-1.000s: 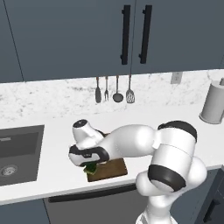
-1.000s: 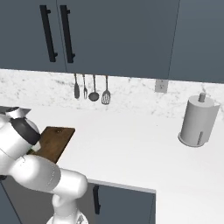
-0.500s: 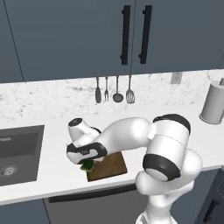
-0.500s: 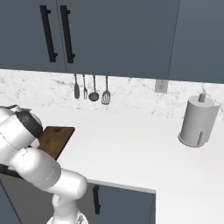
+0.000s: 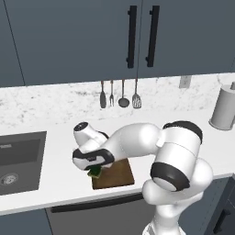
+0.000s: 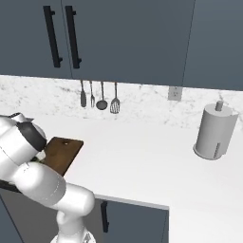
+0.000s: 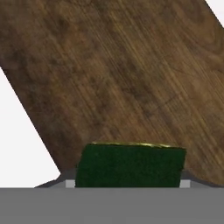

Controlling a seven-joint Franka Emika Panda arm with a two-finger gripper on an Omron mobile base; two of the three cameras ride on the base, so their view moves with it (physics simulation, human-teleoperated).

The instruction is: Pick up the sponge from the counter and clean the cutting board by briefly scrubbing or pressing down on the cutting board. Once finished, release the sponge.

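The two-finger gripper (image 5: 95,170) grips the small dark green, yellow-edged sponge block (image 7: 130,165) directly above the flat dark brown wooden cutting board (image 7: 118,83) beneath it.

A dark grey sink basin (image 5: 18,158) with a round drain (image 5: 8,178) sits at 9 o'clock in the left base view. Four utensils hang on the backsplash at 12 o'clock: a spatula (image 5: 103,95), a fork (image 5: 111,94), a ladle (image 5: 123,98) and a slotted turner (image 5: 136,96). A paper towel roll (image 6: 213,132) on its holder stands at 3 o'clock. Dark blue cabinets (image 6: 118,38) with black handles (image 6: 53,35) hang above. A wall outlet (image 6: 174,93) is at 1 o'clock.
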